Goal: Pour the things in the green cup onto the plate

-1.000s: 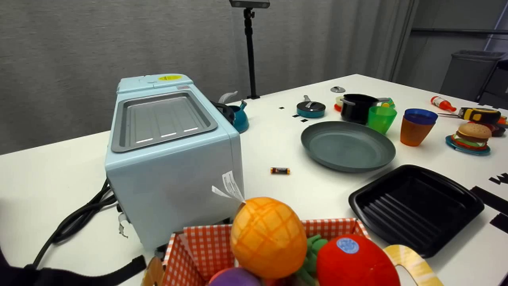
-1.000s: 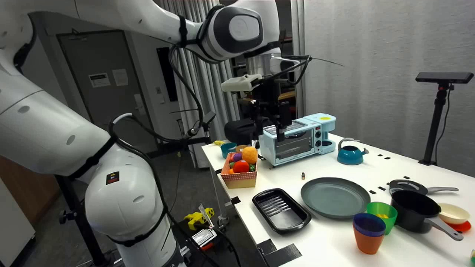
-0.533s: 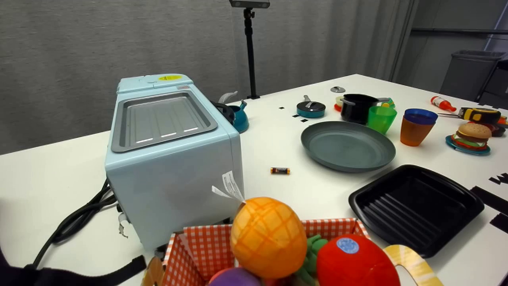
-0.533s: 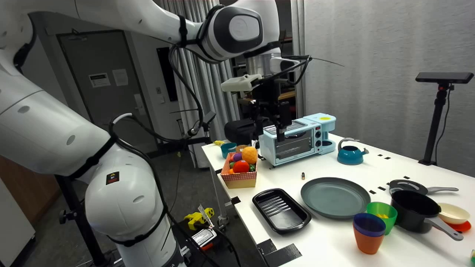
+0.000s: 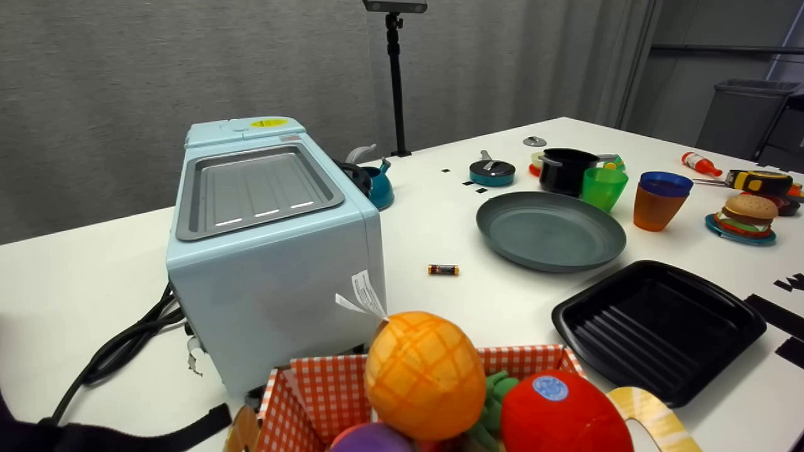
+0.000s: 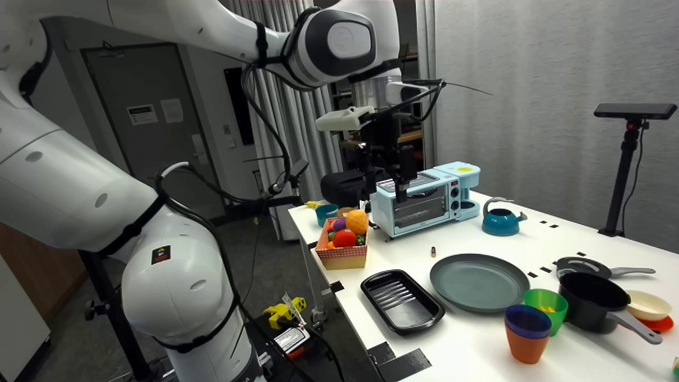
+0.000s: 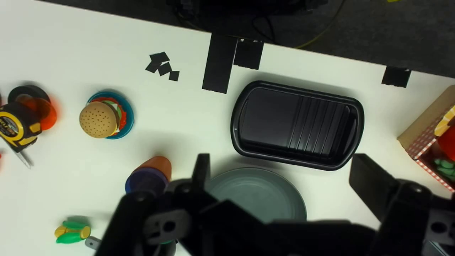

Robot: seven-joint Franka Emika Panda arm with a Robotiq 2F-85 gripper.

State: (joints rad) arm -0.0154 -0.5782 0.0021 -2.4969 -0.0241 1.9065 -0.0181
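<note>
Plastic green cup point(image 5: 603, 191), matt plate point(image 5: 550, 231); glossy tray point(image 5: 659, 329)

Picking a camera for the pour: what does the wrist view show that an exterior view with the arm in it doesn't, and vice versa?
Of these two, only the wrist view has the toy burger and tape measure; only that exterior view has the yellow pieces and teal kettle. Both show the plate, black tray and open gripper.

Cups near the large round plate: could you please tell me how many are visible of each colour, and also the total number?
Green cup: 1
Orange cup: 1
Blue cup, nested in the orange one: 1
Total: 3 cups visible
</note>
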